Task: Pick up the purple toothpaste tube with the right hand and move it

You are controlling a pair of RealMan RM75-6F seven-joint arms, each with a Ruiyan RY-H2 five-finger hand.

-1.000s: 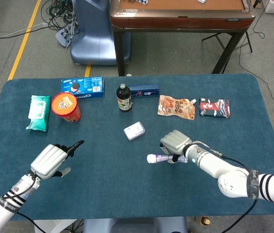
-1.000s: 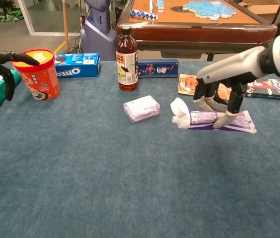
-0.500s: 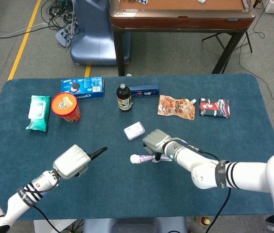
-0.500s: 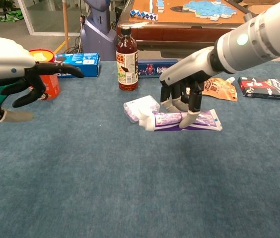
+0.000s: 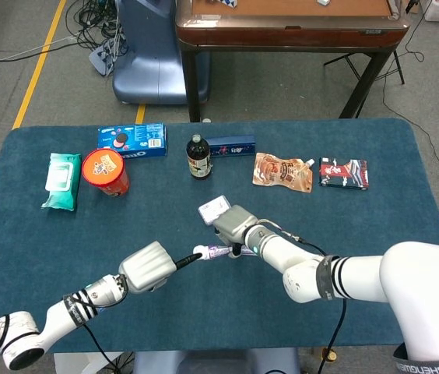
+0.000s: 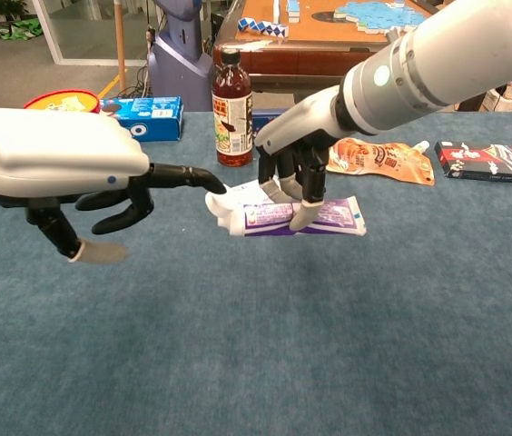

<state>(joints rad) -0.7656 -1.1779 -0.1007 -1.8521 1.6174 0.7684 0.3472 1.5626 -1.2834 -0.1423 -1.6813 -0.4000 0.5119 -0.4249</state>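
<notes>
The tube point(image 6: 292, 216) hangs level in my right hand point(image 6: 294, 173), just above the counter point(image 6: 329, 345), near its middle. Its long axis runs left to right, white cap toward my left hand point(image 6: 65, 168), crimped tail to my right. My right fingers point(image 6: 303, 214) curl over its mid-body, holding it. My left hand holds nothing, fingers apart, one stretched out so the tip meets the cap or nearly so. A small white box point(image 5: 215, 209) lies just behind the tube.
</notes>
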